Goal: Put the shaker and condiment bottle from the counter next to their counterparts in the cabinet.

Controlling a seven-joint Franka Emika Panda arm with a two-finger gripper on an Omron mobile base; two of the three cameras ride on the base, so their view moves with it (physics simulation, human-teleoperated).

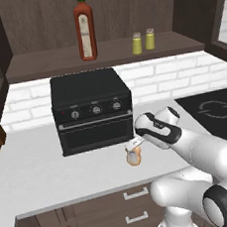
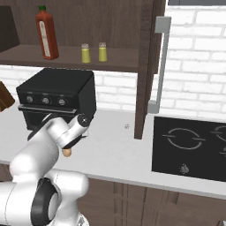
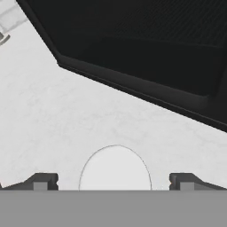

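The claw (image 3: 113, 184) hangs low over the white bench (image 1: 38, 179), just in front of the black toaster oven (image 1: 91, 110); its two dark fingertips (image 3: 42, 181) stand wide apart, so it is open and grips nothing; the whitish cap of the condiment bottle (image 3: 115, 168) sits between them, seen from above. From the left base view the peach-orange bottle (image 1: 134, 156) stands on the bench right under the hand. Up in the cabinet (image 1: 104, 54) both shakers (image 1: 137, 43) already stand side by side on the shelf, well apart from the tall red bottle (image 1: 85, 29); so the squat bottle looks like the piece left to move.

To do the grab well, I judge the claw should stay centred over the cap, drop straight until the fingers bracket the body below the cap, and only then close; the oven front is near, so the lift should go up first and clear it before swinging toward the shelf; the cap is rounded and could slip from a high pinch.
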